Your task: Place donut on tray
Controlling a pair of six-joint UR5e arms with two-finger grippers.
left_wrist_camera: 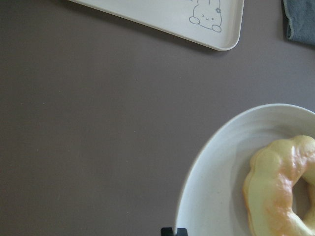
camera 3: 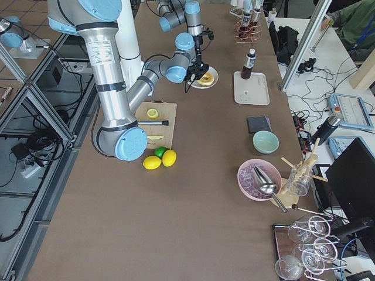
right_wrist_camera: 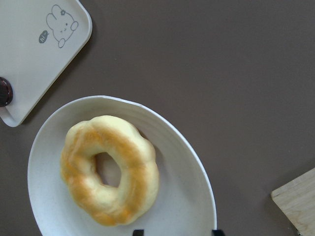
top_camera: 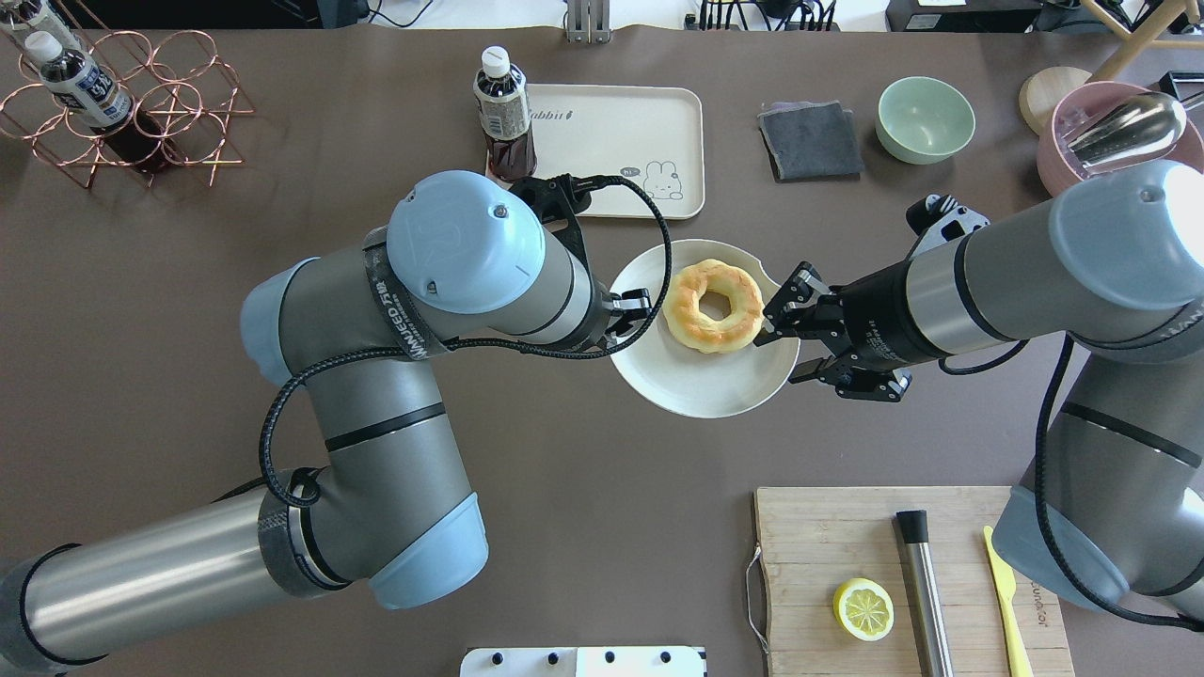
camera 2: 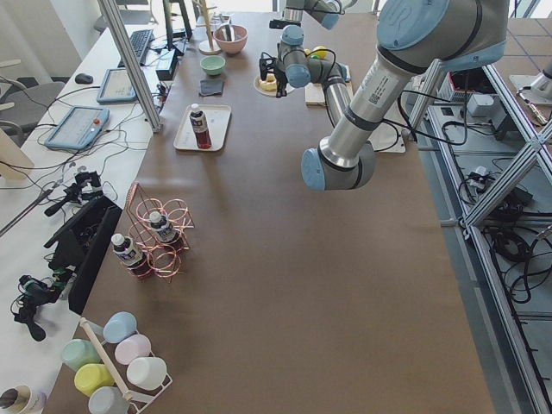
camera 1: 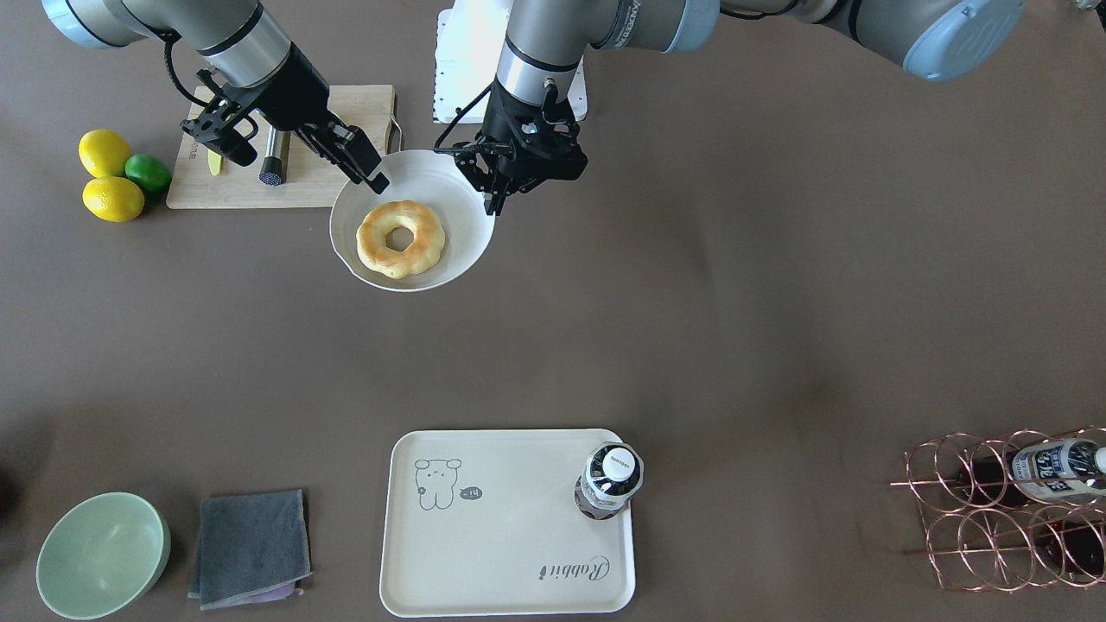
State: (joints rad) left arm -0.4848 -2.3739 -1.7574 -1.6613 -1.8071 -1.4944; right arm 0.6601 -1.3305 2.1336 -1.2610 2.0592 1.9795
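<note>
**Donut still plated, tray waiting across the table**

Brown tabletop (camera 1: 778, 345) runs between the robot's side and the far edge. The golden-yellow ring donut with a pale glazed top (camera 1: 401, 238) lies flat in the round white plate (camera 1: 458, 246) at mid-table. The cream rectangular plastic tray with the cartoon drawing (camera 1: 510, 553) sits at the far edge, apart from the plate.

The right gripper (top_camera: 773, 324) hovers at the plate's right rim, fingers spread and holding nothing, with the donut just ahead of them. The left gripper (camera 1: 495, 203) is at the left rim, its fingers drawn almost together, and it seems to nip that rim.

Several things could go wrong from here:
- A spread finger could land on the plate's raised rim rather than the donut and tip or drag the plate.
- The donut looks soft, so a hard squeeze may deform it and a shallow bite may drop it on the way.
- A dark bottle with a white cap (camera 1: 609, 479) stands on the tray's near left corner, so a carry drifting left could knock it over.
- The two arms work close together and could clash.
</note>
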